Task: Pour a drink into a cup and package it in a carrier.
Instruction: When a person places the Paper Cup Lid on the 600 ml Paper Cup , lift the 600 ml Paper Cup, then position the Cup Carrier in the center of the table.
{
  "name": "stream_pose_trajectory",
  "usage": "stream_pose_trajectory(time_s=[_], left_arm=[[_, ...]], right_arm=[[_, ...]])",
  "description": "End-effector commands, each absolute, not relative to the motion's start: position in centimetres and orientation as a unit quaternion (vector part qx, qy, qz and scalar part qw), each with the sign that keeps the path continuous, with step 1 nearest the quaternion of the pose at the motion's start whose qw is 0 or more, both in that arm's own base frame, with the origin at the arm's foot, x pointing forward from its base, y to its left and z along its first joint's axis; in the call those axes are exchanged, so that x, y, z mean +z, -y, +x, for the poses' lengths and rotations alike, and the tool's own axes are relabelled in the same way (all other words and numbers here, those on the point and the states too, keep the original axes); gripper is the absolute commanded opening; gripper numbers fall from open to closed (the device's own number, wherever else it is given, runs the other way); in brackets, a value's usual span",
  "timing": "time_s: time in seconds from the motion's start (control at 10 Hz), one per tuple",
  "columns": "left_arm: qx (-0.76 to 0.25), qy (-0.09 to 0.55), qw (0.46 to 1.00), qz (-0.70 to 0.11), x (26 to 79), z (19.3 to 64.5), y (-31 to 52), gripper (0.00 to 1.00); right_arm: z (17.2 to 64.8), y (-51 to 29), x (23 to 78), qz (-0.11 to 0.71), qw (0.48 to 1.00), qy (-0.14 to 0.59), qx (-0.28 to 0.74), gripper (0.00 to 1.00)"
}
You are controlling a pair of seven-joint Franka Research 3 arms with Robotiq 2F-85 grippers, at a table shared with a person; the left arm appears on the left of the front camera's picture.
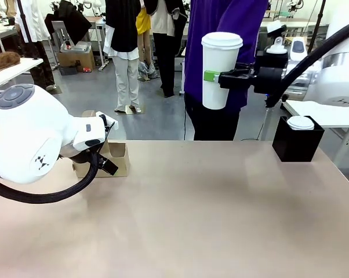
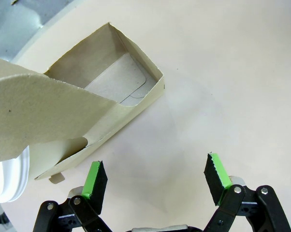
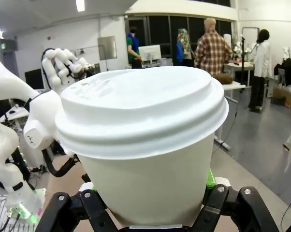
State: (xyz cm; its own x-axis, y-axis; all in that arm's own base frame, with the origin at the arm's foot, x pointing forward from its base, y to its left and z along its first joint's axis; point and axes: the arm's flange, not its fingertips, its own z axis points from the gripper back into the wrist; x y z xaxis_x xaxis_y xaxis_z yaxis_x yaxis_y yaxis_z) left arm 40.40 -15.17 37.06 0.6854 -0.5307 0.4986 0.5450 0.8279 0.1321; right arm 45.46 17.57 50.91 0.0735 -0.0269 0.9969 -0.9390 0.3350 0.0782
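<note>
My right gripper [image 1: 216, 76] is shut on the tall white cup [image 1: 220, 69] and holds it upright, high above the far side of the table. A white lid covers the cup [image 3: 145, 145], so the drink is hidden. The right gripper [image 3: 148, 188] clamps the cup's lower wall, with a green pad [image 3: 210, 179] showing at its side. The brown cardboard carrier [image 1: 117, 161] stands at the table's left, partly behind my left arm. My left gripper [image 2: 155, 166] hovers open just beside the carrier [image 2: 136, 104], whose near slot is empty; its handle panel [image 2: 39, 116] rises at the left.
A black box [image 1: 296, 145] with white cup [image 1: 301, 123] lids at its top stands at the table's far right. A person in a purple top [image 1: 221, 35] stands behind the far edge. A white round rim [image 2: 7, 181] shows under the carrier's flap.
</note>
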Motion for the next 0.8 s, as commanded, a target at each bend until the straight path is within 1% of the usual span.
stream_pose_trajectory(time_s=[0.0, 0.1, 0.7], left_arm=[[-0.293, 0.267, 0.918, -0.014, 37.1, 40.4, 15.1, 1.0], [-0.293, 0.267, 0.918, -0.014, 37.1, 40.4, 15.1, 1.0], [-0.293, 0.267, 0.918, -0.014, 37.1, 40.4, 15.1, 1.0]], right_arm=[[45.2, -16.3, 50.9, 0.447, 0.605, 0.544, 0.372, 0.8], [45.5, -17.6, 50.9, 0.43, 0.593, 0.562, 0.384, 0.8], [45.5, -17.6, 50.9, 0.43, 0.593, 0.562, 0.384, 0.8]])
